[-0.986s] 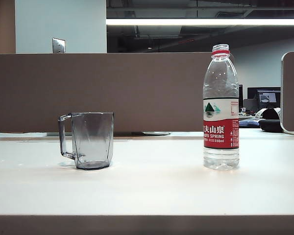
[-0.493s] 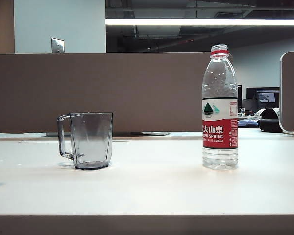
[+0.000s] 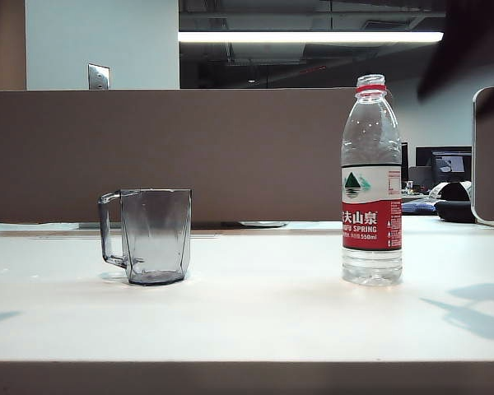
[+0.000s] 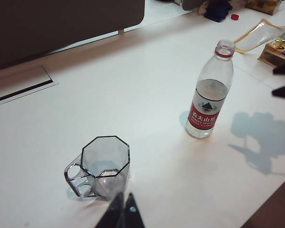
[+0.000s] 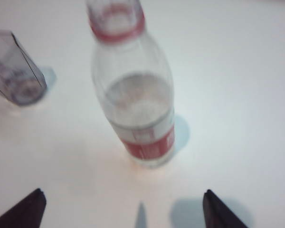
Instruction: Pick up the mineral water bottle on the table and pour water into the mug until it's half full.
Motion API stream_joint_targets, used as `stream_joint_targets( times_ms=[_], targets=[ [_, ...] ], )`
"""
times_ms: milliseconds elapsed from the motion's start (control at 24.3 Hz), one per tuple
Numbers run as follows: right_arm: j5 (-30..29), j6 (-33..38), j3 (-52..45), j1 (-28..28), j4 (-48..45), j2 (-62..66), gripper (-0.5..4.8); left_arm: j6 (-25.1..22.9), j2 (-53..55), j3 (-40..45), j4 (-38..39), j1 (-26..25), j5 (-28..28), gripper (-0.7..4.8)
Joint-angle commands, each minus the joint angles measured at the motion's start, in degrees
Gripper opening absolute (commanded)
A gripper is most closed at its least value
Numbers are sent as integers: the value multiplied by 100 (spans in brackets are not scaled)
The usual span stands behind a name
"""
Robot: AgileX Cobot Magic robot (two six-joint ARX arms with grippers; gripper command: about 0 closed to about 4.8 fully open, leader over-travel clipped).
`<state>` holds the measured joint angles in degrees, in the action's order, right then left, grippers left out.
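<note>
From my right wrist camera I see the right gripper (image 5: 122,209) with its jaws spread wide, one dark fingertip (image 5: 20,209) at each side of the picture and nothing between them. It hangs above the table (image 5: 237,95), aimed down at the mineral water bottle (image 5: 135,99), which stands just beyond the fingertips, apart from both. On the exterior camera that arm is only a dark blur in the upper right corner, above and to the right of the bottle.

My left gripper (image 4: 120,213) shows on its own wrist camera as two dark fingertips pressed close together, clenched on nothing. It hovers well higher than the top of the mug (image 4: 100,167), and does not touch the glass. I cannot find it on the exterior camera.

Counting what I have: one bottle, one mug, two grippers. The bottle stands upright on the right half of the table, its cap off, red neck ring showing, the white-and-red label facing the exterior camera. The water (image 3: 371,265) shows clear below the label, and from above its surface sits about at the label's upper edge. The mug stands upright on the left half, well apart from the bottle, handle pointing away from it, and looks empty.

Past the bottle, the left wrist camera shows one small red cap (image 4: 234,17) near the far edge.
</note>
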<state>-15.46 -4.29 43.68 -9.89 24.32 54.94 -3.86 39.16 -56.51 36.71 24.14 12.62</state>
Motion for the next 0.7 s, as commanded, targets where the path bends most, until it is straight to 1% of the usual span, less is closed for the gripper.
stream_joint_targets(
  times_ms=[41,370,493,534,699],
  targets=[
    [-278,-2,-584,-7,-833,269,479,-22,-4,-24,-48,0,7,-5],
    [-667,-2,-1572,-9,-3161,831,479,-24,-4,-24,-35,0,7,-5],
    [-675,-4,-1687,-9,-3722,1222,479,-26,-4,-24,-35,0,4,-5],
    [-675,-2,-1687,-9,-4076,1563,479,-28,-2,-24,-37,0,4,-5],
    [-654,0,-1687,-11,-4780,2149,479,-31,-2,-24,-35,0,4,-5]
  ],
)
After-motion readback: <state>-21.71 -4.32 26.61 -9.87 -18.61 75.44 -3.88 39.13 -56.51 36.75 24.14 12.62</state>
